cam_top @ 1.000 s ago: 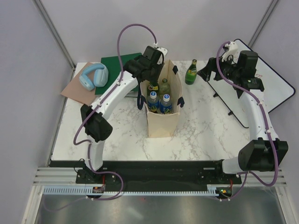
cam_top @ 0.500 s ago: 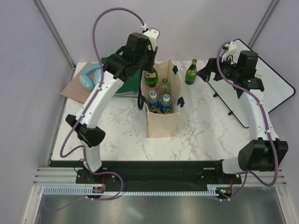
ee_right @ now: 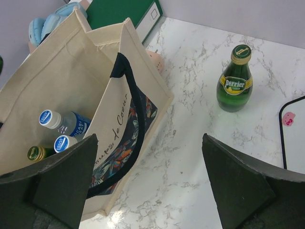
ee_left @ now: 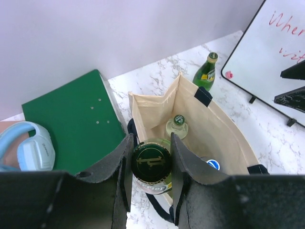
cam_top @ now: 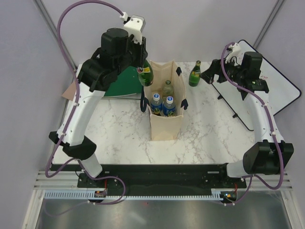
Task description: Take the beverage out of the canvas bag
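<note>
Over the far-left corner of the bag: the left gripper (ee_left: 151,167) is closed around the top of a dark green glass bottle (cam_top: 145,75), cap up between the fingers, held above the rim.
Bag: the canvas bag (cam_top: 164,125) stands upright mid-table with its mouth gaping. Inside are a pale glass bottle (cam_top: 167,88) and two blue-capped plastic bottles (cam_top: 156,100).
Right side: the right gripper (ee_right: 150,183) hangs empty with its jaws spread wide, near a Perrier bottle (ee_right: 235,78) standing on the marble.
Handling: being glass, I'd guess it is heavy for its size, rigid, smooth and breakable. The narrow neck under the cap looks the surest hold, as the body is wider and slick.
Fabric: soft walls, which may sag or catch a bottle's shoulder.
Neighbour: a green book (cam_top: 119,82) lies just left of the bag.
Progress: one drink looks clear of the bag and needs a bare patch of table.
</note>
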